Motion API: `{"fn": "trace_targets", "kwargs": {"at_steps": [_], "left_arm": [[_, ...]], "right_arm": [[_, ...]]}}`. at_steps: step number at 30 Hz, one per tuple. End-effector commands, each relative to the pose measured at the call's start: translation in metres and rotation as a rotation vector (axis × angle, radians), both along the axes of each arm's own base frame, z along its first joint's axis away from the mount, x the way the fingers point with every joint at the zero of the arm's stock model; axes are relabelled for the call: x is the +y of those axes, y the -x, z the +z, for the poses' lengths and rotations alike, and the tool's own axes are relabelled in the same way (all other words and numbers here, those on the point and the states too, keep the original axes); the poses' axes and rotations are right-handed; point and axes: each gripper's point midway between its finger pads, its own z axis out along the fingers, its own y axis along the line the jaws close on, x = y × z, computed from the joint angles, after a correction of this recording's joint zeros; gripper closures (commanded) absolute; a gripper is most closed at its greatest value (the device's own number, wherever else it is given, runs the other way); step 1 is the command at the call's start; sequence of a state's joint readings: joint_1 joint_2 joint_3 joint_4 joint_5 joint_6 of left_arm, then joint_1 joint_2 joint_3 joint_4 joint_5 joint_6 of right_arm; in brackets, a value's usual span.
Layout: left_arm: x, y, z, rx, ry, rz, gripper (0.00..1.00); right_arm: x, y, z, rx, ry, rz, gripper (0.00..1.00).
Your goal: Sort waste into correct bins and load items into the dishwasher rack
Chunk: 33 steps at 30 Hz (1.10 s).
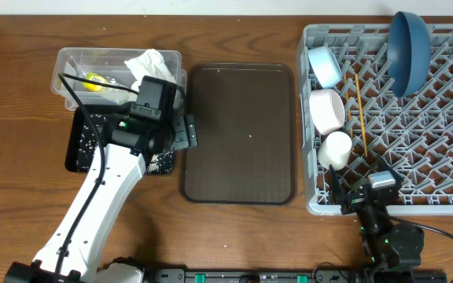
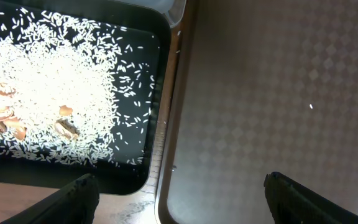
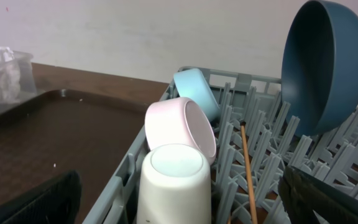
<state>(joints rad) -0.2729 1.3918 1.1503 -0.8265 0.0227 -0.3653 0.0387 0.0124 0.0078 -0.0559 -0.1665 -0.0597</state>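
Seemingly near done: rice (image 2: 48, 93) in black tray (image 1: 75, 149), dishes (image 1: 326, 110) in rack (image 1: 447, 206); L gripper (image 2: 185, 199) & R gripper (image 3: 182, 199) both wide apart, empty; you'd prob just retract both.

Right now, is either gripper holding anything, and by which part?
Nothing is held. The left gripper stands open above the black tray's edge; the right gripper stands open at the rack.

left arm (image 1: 93, 204): stretched long behind the jaws, wrist bent
left gripper (image 1: 182, 131): jaws spread wide
right arm (image 1: 392, 244): folded compactly behind the jaws
right gripper (image 1: 360, 190): jaws spread wide, fingers (image 3: 33, 200) level
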Motion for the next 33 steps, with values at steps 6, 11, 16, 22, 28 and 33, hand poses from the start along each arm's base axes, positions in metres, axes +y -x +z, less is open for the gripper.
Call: {"fn": "trace_targets", "kwargs": {"at_steps": [6, 11, 16, 22, 28, 33], "left_arm": [[0.002, -0.001, 0.001, -0.005, -0.009, 0.002, 0.12], [0.014, -0.003, 0.002, -0.019, -0.079, 0.012, 0.12], [0.018, -0.022, 0.030, -0.242, -0.062, 0.039, 0.12], [0.029, -0.029, 0.044, -0.637, 0.026, 0.036, 0.12], [0.059, 0.016, 0.024, -0.813, 0.069, 0.095, 0.12], [0.066, 0.043, 0.019, -0.925, 0.030, 0.038, 0.12]], "right_arm": [[0.001, 0.000, 0.000, -0.003, 0.009, 0.000, 0.01], [0.001, 0.000, -0.001, -0.003, 0.009, 0.000, 0.01], [0.001, 0.000, -0.001, -0.003, 0.009, 0.000, 0.01], [0.001, 0.000, -0.001, -0.003, 0.009, 0.000, 0.01], [0.001, 0.000, 0.000, -0.003, 0.009, 0.000, 0.01], [0.001, 0.000, -0.001, -0.003, 0.009, 0.000, 0.01]]}}
